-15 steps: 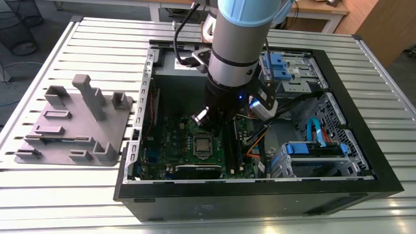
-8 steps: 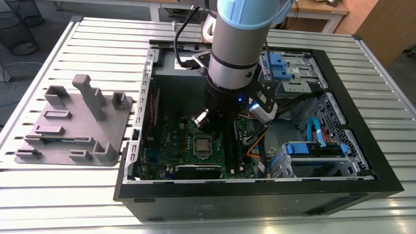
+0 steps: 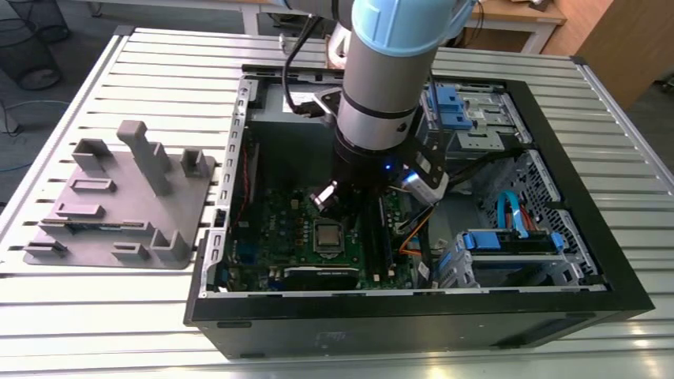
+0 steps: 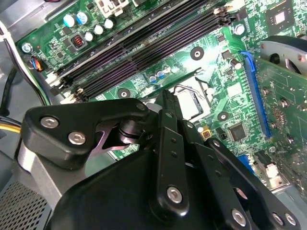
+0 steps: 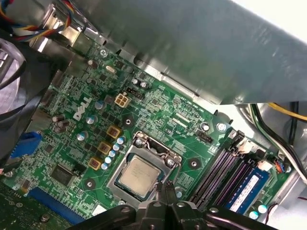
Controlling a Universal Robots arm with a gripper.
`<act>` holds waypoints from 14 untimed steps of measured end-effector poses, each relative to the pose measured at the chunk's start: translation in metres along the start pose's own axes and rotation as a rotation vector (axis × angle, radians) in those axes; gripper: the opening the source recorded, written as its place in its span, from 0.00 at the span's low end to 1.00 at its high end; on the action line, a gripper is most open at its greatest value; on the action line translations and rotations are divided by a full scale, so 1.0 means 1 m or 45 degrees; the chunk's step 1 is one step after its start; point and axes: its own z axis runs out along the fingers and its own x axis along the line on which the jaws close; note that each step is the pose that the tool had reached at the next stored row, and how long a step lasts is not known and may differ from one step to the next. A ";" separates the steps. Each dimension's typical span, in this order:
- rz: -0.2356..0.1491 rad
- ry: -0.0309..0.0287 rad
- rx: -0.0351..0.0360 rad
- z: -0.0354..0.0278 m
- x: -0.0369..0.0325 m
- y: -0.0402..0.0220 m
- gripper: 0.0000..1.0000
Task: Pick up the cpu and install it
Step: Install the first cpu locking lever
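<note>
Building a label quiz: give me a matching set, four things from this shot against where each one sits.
Things:
1. cpu
2. grey tray
3. memory stick
4. claw

Places:
A. on the table outside the computer case
B. in a slot beside the socket
C. in the socket frame on the green board
D. above the board, close to the socket

Pairs: 1-C, 2-A, 3-B, 4-D

The cpu (image 5: 139,175) has a dull brushed-metal top, the end effector (image 5: 165,188) is matt black with shiny screws, and the table (image 3: 158,308) is ribbed pale metal.
</note>
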 end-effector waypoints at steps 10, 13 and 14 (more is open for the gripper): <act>0.019 0.0010 -0.0008 0.0027 0.0039 -0.0072 0.11; 0.025 0.0016 -0.0007 0.0034 0.0046 -0.0088 0.11; 0.027 0.0018 -0.0007 0.0037 0.0048 -0.0093 0.11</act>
